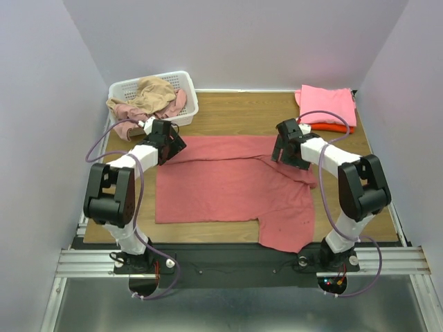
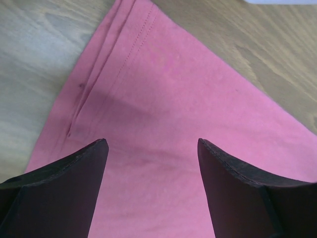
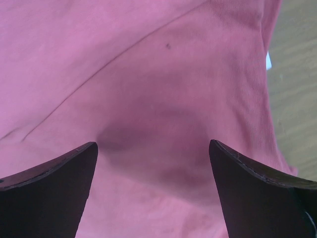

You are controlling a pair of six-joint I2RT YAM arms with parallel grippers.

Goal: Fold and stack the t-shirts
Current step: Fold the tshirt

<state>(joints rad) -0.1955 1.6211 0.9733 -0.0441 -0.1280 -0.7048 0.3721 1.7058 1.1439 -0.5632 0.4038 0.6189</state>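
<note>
A dusty red t-shirt (image 1: pixel 228 187) lies spread on the wooden table, one sleeve hanging toward the near right corner. My left gripper (image 1: pixel 165 149) hovers open over its far left corner; in the left wrist view the hemmed cloth (image 2: pixel 163 99) fills the space between the dark fingers (image 2: pixel 64 183). My right gripper (image 1: pixel 289 153) stands open above the shirt's far right part, with the fabric (image 3: pixel 148 99) below its fingers (image 3: pixel 257 193). A folded bright pink t-shirt (image 1: pixel 327 105) rests on an orange-red one (image 1: pixel 332 127) at the back right.
A white lattice basket (image 1: pixel 124 88) at the back left holds a tan shirt (image 1: pixel 154 92) and a pale rose one (image 1: pixel 128 111). Purple cables loop beside both arms. Bare wood (image 1: pixel 235 111) shows between basket and stack.
</note>
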